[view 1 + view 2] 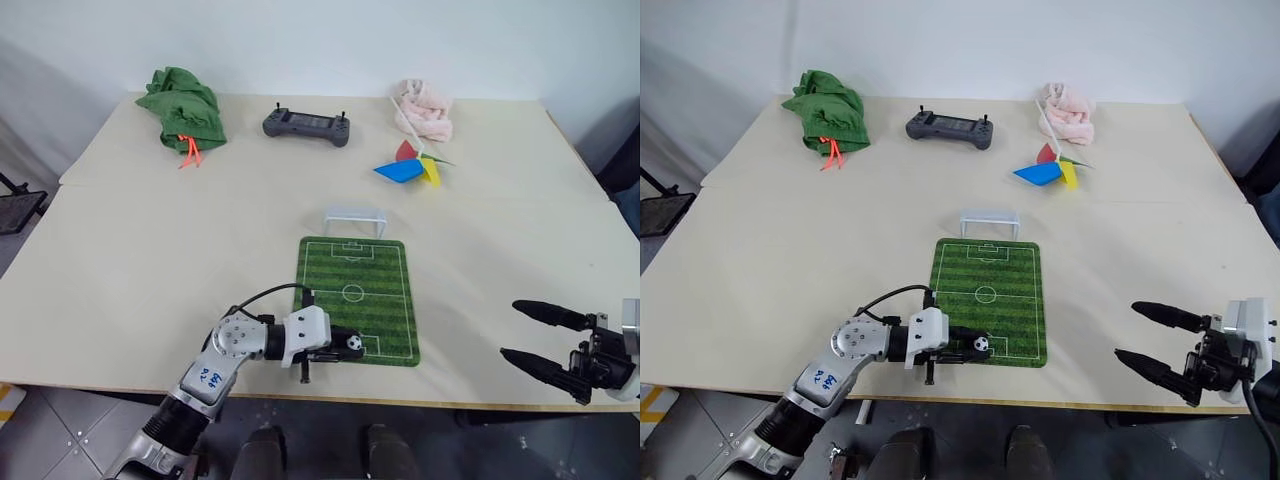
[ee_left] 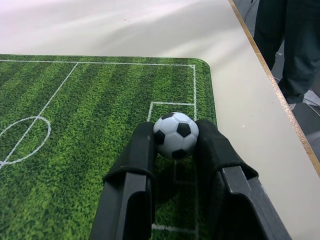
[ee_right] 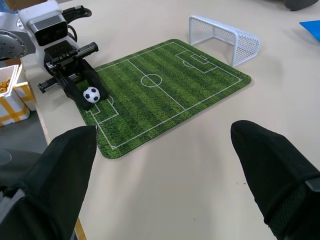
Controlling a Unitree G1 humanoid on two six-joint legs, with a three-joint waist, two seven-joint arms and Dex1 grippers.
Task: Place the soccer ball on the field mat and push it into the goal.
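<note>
The small black-and-white soccer ball [image 2: 175,135] sits pinched between the two black fingers of my left gripper [image 1: 347,345], over the near penalty box of the green field mat [image 1: 355,270]. In the right wrist view the ball [image 3: 91,94] rests low over the mat [image 3: 165,92]; whether it touches the grass I cannot tell. The light-grey goal [image 1: 355,219] stands just beyond the mat's far end, its mouth facing the mat. Over the table's near right edge, well apart from the mat, my right gripper [image 1: 527,335] is open and holds nothing.
A dark grey controller [image 1: 306,126], a green cloth bundle [image 1: 182,117], a pink cloth [image 1: 424,108] and a coloured paper pinwheel [image 1: 412,167] lie along the far side of the table. The table's front edge [image 1: 400,402] runs just in front of the mat's near end.
</note>
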